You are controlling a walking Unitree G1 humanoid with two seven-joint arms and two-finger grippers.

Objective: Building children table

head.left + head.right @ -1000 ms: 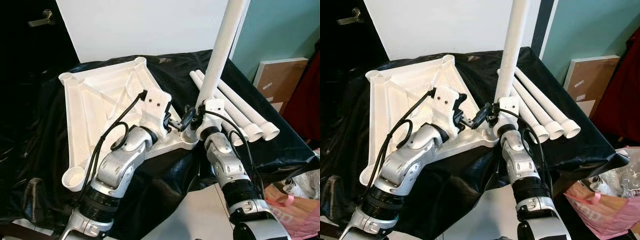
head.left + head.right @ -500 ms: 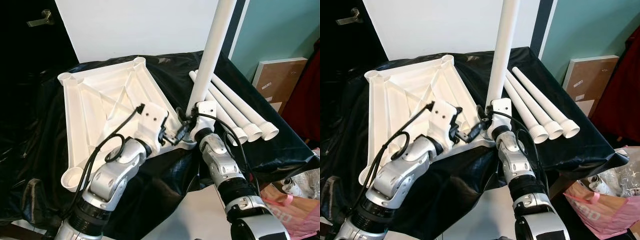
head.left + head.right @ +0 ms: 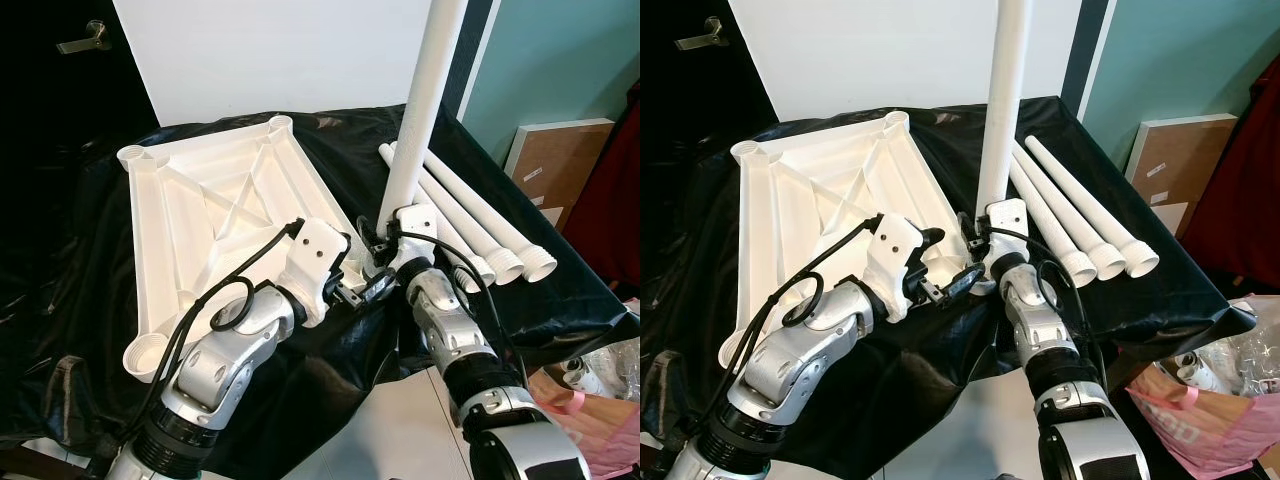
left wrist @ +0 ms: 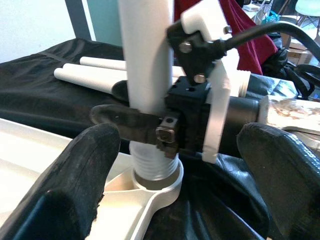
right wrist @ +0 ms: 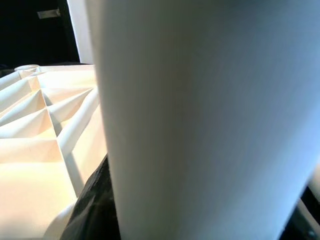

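The right gripper [image 4: 131, 120] is clamped around a white table leg [image 3: 422, 100] and holds it straight up. A second ago the leg leaned over and its bottom end hung above the corner hole; now it stands straighter, and its ridged end is still just above the corner socket [image 4: 157, 182] of the upside-down white table top [image 3: 200, 215], right under the closed fingers. So the first leg is not joined on yet. The left gripper [image 3: 362, 290] has pulled back a little from the leg; its two black fingers are spread wide with nothing between them, and the leg stands just past their tips. Three spare legs [image 3: 480, 235] lie beside the table top on the black cloth [image 3: 560, 290]. No words or labels can be read anywhere.
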